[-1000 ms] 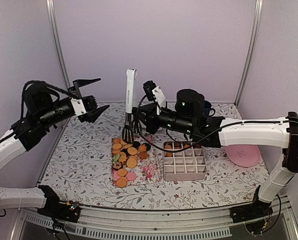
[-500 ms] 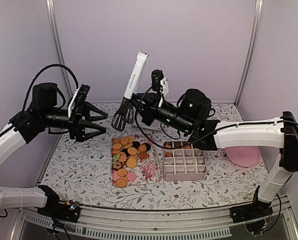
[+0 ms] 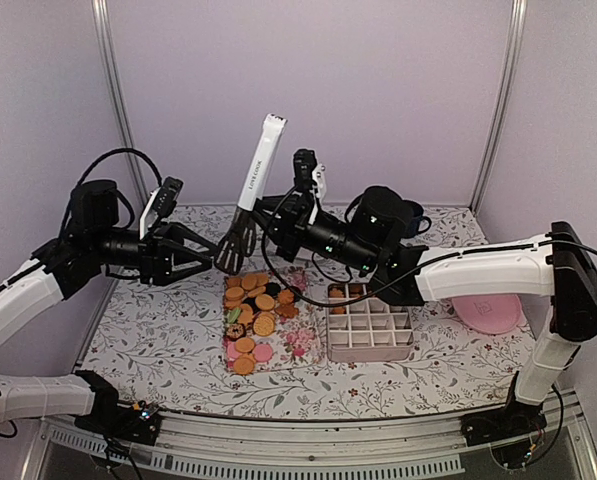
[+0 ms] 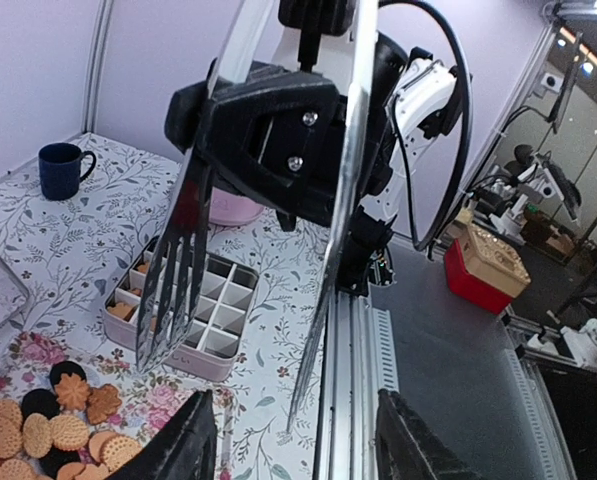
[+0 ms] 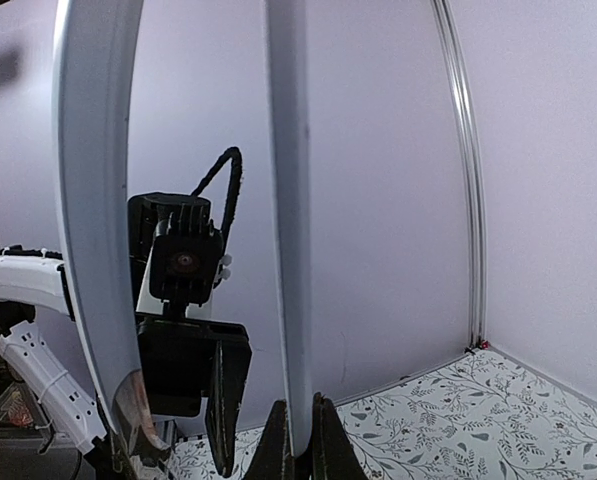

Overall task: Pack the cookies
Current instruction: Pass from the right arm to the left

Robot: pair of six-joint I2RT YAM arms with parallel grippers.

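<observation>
White with a grey leaf print, the table (image 3: 158, 340) runs beneath both arms. The right gripper (image 5: 298, 440) is clenched on one blade of a pair of white-handled tongs (image 3: 256, 175) and holds them tilted in the air, with the dark slotted heads pointing down. The left gripper (image 3: 206, 258) hangs level with those heads, its fingertips just beside them. Its jaws stand apart and grasp nothing.

Below the right gripper and a little toward the arm bases lies a flowered tray (image 3: 303, 345). Beside it, under the right forearm, sits a pink divided box (image 3: 370, 330). A pink plate (image 3: 488, 310) lies well off to that gripper's right.

The cookies (image 3: 253, 308) are small flat discs heaped on the tray, down and to the right of the left gripper's fingertips. Most are golden-orange with scored faces, some are black, two near the front are pink, and one is green. A few brown ones fill the box's far compartments. A dark mug (image 4: 63, 170) stands behind the right arm.
</observation>
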